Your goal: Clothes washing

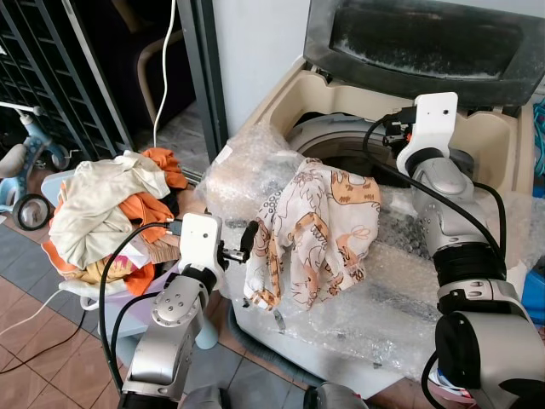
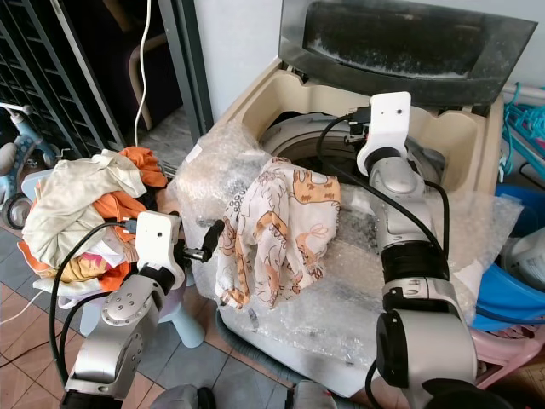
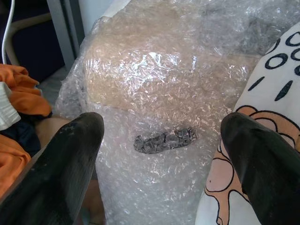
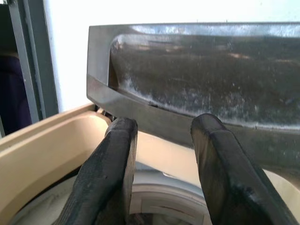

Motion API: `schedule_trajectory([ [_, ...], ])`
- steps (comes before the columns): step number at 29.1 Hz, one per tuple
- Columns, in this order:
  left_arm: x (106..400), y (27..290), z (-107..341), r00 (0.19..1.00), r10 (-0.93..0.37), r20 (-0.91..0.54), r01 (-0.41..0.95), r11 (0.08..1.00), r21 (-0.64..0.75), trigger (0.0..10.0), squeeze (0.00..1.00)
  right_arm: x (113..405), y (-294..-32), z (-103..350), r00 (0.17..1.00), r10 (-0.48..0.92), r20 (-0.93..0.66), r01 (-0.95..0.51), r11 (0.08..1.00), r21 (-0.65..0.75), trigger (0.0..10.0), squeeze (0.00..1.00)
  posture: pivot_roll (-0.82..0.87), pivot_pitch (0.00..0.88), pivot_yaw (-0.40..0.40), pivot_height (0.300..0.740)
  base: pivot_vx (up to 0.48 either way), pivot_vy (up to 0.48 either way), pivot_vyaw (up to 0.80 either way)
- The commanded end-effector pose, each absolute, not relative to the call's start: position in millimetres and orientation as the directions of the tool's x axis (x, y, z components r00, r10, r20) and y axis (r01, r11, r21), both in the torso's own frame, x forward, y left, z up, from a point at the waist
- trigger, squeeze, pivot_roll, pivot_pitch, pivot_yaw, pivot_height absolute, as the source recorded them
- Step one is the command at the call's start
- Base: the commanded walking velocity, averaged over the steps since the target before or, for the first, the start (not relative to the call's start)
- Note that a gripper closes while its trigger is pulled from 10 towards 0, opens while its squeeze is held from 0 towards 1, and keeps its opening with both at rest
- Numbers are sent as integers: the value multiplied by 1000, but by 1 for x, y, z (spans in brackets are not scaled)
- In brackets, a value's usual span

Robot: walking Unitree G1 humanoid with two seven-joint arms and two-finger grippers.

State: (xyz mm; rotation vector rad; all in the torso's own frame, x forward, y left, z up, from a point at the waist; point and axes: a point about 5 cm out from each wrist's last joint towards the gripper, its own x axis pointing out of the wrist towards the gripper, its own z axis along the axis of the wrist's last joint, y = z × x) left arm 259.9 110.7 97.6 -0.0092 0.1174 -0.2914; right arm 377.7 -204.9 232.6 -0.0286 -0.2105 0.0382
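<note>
A white cloth with orange cat prints (image 1: 315,230) hangs over the front edge of a beige top-loading washing machine (image 1: 281,94). The machine's dark lid (image 1: 426,43) stands up and its drum (image 1: 341,149) is uncovered. My left gripper (image 1: 247,241) is open beside the cloth's left edge, and in the left wrist view the cloth (image 3: 262,140) lies against one finger (image 3: 262,159). Over the drum, my right gripper (image 4: 164,126) is held open and empty, pointing at the lid (image 4: 211,79).
Bubble wrap (image 1: 409,290) covers the machine's front and top edge. A heap of white and orange clothes (image 1: 111,204) sits in a basket at my left. A child's tricycle (image 1: 34,162) stands further left, and a blue basin (image 2: 511,290) on the right.
</note>
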Motion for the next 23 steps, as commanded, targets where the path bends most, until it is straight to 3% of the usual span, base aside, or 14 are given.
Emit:
schedule_trajectory([
  [1,261,113,97,952,-282,-123,282,959,-13,10000,0,370,-204,237,960,187,208,-188,982,-12,10000,1000,-85,8,25,740,0,0,0],
  [4,261,113,97,951,-283,-125,284,959,-13,10000,0,344,-203,237,839,525,141,-520,851,-75,10000,1000,-92,8,27,740,0,0,0],
  [6,261,113,97,950,-287,-125,288,958,-13,10000,0,321,-208,229,746,664,39,-652,741,-160,10000,1000,-95,9,28,740,0,0,0],
  [8,261,114,97,950,-288,-124,289,957,-10,10000,0,307,-214,225,699,715,-20,-704,684,-189,10000,1000,-93,9,29,740,0,0,0],
  [11,261,114,97,950,-288,-124,289,957,-9,10000,0,303,-218,222,689,723,-46,-717,673,-183,10000,1000,-93,10,31,740,0,0,0],
  [12,261,114,97,950,-288,-123,289,957,-8,10000,0,299,-222,220,682,728,-72,-727,664,-176,10000,549,-96,10,33,740,0,0,0],
  [13,261,114,97,950,-288,-123,289,957,-8,10000,0,299,-222,220,682,728,-72,-727,664,-176,10000,549,-96,10,33,740,0,0,0],
  [14,261,114,97,949,-289,-123,290,957,-8,10000,0,293,-226,218,670,736,-98,-739,650,-177,10000,235,-97,10,35,740,0,0,0],
  [15,261,114,97,949,-289,-123,290,957,-8,10000,0,293,-226,218,670,736,-98,-739,650,-177,10000,235,-97,10,35,740,0,0,0],
  [16,261,114,97,948,-293,-125,295,956,-7,10000,0,285,-226,214,641,755,-140,-766,615,-188,10000,0,-99,12,42,740,0,0,0],
  [17,261,113,98,942,-314,-118,317,948,13,10000,0,271,-220,207,564,797,-217,-824,529,-202,10000,0,-101,14,46,740,0,0,0],
  [23,262,110,99,939,-323,-114,327,945,16,10000,0,264,-203,192,509,817,-272,-859,461,-224,10000,0,-97,17,50,740,0,0,0],
])
